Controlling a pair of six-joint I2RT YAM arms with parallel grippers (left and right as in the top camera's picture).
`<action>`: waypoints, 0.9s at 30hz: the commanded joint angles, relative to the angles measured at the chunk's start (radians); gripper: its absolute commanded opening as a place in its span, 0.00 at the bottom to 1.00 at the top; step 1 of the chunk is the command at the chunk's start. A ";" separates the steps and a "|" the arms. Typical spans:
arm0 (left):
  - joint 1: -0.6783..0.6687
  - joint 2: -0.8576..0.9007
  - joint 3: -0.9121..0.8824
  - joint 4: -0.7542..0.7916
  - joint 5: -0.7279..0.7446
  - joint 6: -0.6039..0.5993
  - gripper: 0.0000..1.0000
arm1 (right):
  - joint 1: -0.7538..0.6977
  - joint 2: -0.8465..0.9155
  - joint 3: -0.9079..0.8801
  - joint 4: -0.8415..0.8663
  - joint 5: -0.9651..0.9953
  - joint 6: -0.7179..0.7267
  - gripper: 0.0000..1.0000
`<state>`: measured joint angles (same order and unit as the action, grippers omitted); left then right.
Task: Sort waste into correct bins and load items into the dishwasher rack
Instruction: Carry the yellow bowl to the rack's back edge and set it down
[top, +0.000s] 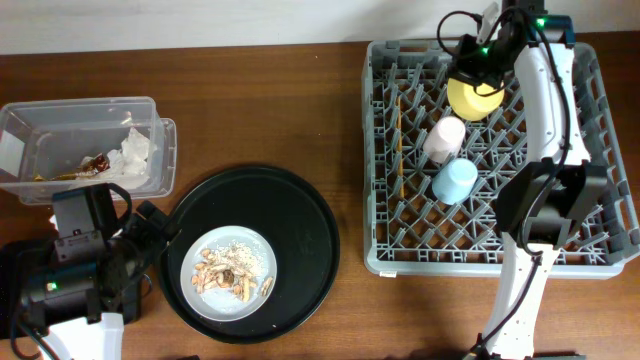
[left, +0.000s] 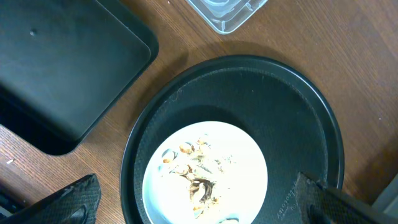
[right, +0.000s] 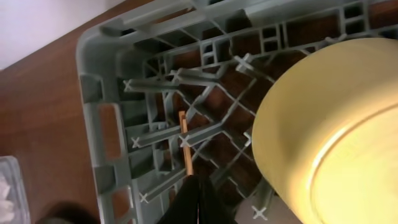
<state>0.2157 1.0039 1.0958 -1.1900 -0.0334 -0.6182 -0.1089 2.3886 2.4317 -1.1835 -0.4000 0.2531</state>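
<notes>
While the wooden counter (top: 260, 90) spreads under everything, the grey dishwasher rack (top: 385, 255) takes its 3 o'clock side. The round black tray (top: 300, 230) lies at 6 o'clock and the clear tub (top: 30, 120) at 9 o'clock. The flat black tray (left: 56, 68) lies just beside the round tray, hidden overhead by the left arm (top: 70, 270).

The white plate (top: 250, 250) rests on the round tray, food scraps (top: 225, 272) on it. In the rack, the yellow bowl (top: 472, 98) sits toward 12 o'clock, with the pink cup (top: 443, 137) and blue cup (top: 455, 180) below it and the chopsticks (top: 400, 130) at their 9 o'clock. A napkin (top: 135, 150) and a brownish wrapper (top: 95, 165) lie in the tub.

The right arm reaches from 6 o'clock across the rack. The right gripper (right: 194, 193) has its jaws together, just beside the bowl, with pegs all round. The left gripper (left: 199, 205) hangs over the plate, spread wide and holding nothing.
</notes>
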 joint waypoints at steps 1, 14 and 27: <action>0.005 -0.002 0.006 -0.001 0.004 0.001 0.99 | -0.010 -0.029 0.009 0.000 0.138 0.089 0.04; 0.005 -0.002 0.006 -0.001 0.004 0.001 0.99 | 0.000 0.034 0.006 -0.044 0.385 0.129 0.04; 0.005 -0.002 0.006 -0.001 0.004 0.001 0.99 | 0.033 0.006 0.009 0.017 0.051 0.043 0.04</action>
<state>0.2157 1.0042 1.0958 -1.1900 -0.0334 -0.6182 -0.0937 2.4016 2.4355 -1.1660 -0.2695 0.3099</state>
